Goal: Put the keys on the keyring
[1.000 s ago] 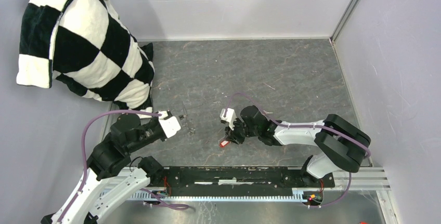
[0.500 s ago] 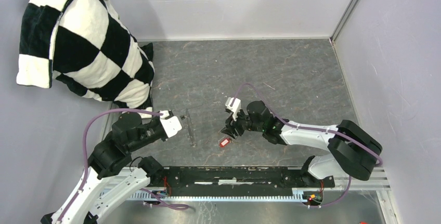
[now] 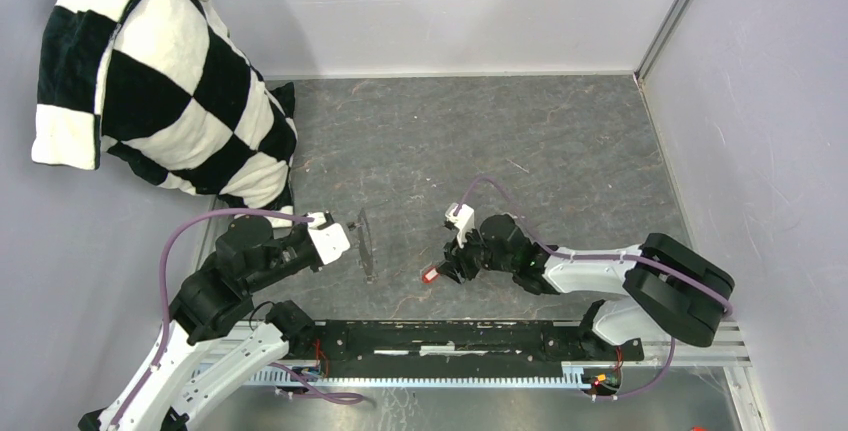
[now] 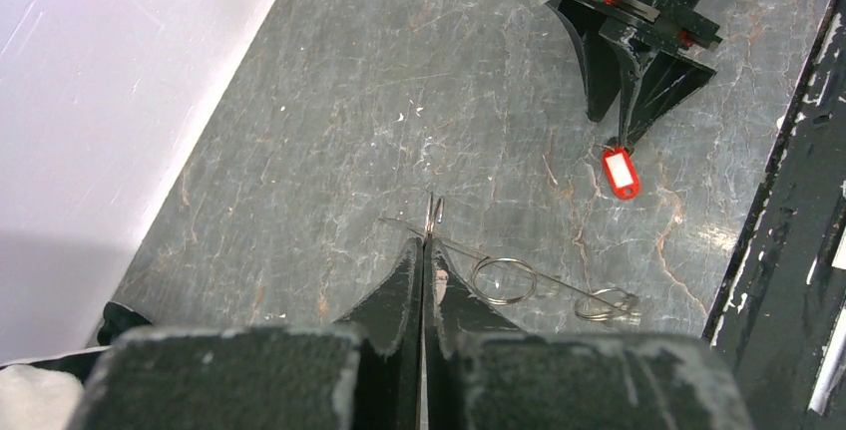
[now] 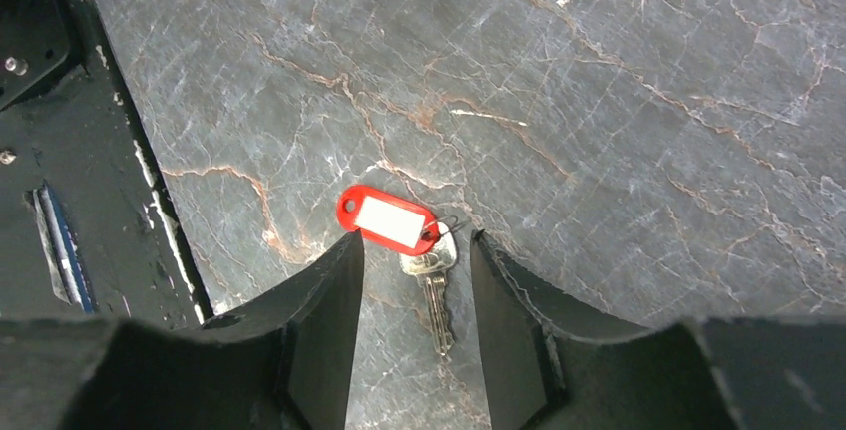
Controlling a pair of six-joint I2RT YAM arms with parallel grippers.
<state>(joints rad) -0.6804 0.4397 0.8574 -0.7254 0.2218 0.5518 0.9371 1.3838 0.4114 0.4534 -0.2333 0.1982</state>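
**Q:** What did the left gripper (image 4: pixel 426 246) hold?
**A:** Its fingers were closed on the keyring (image 4: pixel 539 274).
**Q:** And the right gripper (image 5: pixel 415 242)?
**A:** It was half open and gripped nothing. The red-tagged key (image 5: pixel 424 255) lay on the table (image 5: pixel 599 101) between its fingers.

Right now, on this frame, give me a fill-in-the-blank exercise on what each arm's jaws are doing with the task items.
1. The left arm's jaws are shut on the thin wire ____.
2. The key lying flat on the table carries a ____ plastic tag.
3. The right arm's jaws stand ____, one on each side of that key, not gripping it.

Missing words: keyring; red; open
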